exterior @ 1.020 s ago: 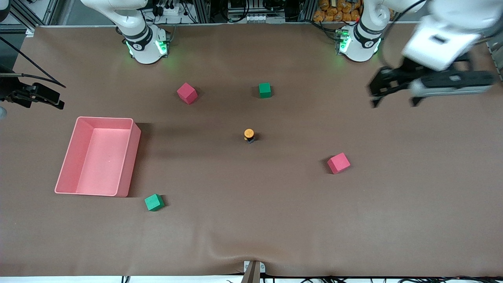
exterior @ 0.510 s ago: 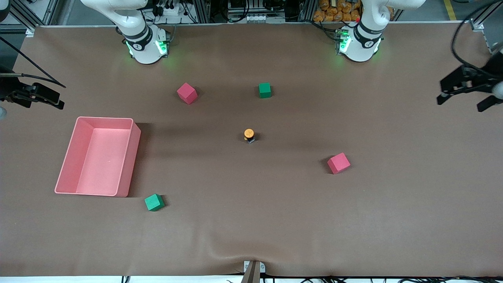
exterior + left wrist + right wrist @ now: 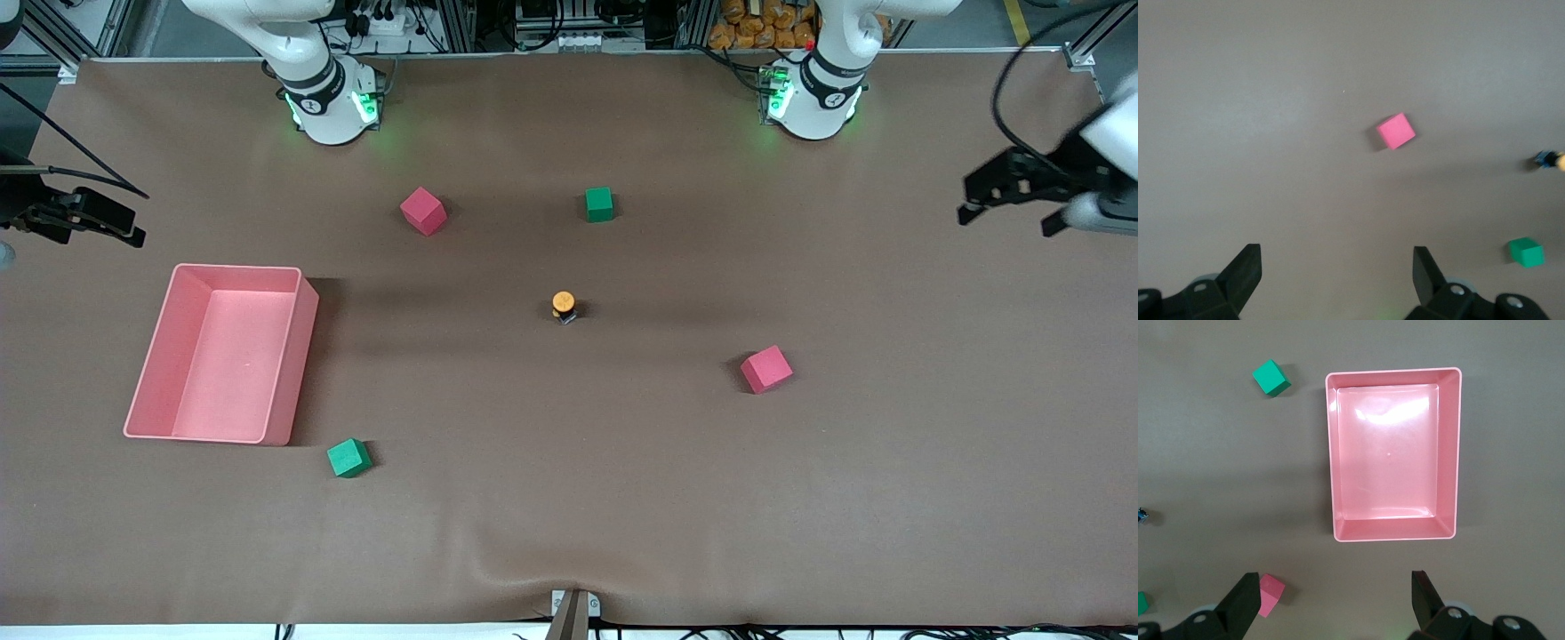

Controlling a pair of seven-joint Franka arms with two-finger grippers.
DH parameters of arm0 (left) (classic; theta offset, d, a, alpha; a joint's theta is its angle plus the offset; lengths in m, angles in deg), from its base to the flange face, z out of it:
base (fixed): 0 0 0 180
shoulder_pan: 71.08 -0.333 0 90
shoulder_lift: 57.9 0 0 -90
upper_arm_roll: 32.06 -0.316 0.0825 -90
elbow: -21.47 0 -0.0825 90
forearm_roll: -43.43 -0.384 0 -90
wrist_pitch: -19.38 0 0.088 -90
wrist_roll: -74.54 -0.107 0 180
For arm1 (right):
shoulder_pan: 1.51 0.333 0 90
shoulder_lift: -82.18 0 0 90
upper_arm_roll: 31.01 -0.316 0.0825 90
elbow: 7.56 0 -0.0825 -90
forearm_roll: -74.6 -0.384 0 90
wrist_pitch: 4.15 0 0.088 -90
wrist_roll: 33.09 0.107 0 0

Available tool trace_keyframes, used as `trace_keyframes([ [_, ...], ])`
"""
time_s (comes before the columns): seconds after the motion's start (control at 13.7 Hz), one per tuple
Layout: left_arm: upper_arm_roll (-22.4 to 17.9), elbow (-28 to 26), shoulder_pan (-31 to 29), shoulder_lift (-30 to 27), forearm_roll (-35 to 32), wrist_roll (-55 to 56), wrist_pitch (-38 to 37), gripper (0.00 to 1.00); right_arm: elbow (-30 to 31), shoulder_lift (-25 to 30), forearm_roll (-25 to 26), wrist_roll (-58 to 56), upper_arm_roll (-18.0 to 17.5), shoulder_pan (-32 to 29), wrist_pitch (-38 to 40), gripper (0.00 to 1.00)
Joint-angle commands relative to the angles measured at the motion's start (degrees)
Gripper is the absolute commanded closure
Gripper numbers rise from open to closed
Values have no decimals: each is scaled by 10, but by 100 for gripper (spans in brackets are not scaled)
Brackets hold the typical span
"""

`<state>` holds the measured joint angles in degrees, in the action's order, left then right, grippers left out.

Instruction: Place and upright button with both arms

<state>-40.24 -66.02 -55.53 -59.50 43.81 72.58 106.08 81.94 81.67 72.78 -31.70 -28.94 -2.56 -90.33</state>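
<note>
The left gripper [image 3: 1013,191] hangs with its fingers apart and empty over the table's edge at the left arm's end, well away from everything. The right gripper [image 3: 93,222] waits over the edge at the right arm's end, also spread and holding nothing, above the pink tray [image 3: 1448,453].

The button [image 3: 564,307] stands alone in the middle of the table, orange cap up on its black body, near no cube. A pink cube [image 3: 766,369] lies nearer the front camera toward the left arm's end; a green cube [image 3: 599,204] lies farther from it.

By my reading the placing and uprighting look done, with both arms clear. If anything remains, it is only parking the arms without touching the button.

In the left wrist view the button [image 3: 1551,161] is cut by the frame edge, and the left arm is blurred and partly out of the front view
</note>
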Motion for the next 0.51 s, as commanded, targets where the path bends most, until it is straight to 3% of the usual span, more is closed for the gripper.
trace_keyframes([
  [0.0, 16, -41, -5, -34, -23, 2, 12, 0, 0, 3, 2, -8, -7, -10, 4, 0],
  [0.44, 20, -38, -18, -26, -16, 1, 12, 0, 0, 3, 2, -8, -7, -10, 4, 0],
])
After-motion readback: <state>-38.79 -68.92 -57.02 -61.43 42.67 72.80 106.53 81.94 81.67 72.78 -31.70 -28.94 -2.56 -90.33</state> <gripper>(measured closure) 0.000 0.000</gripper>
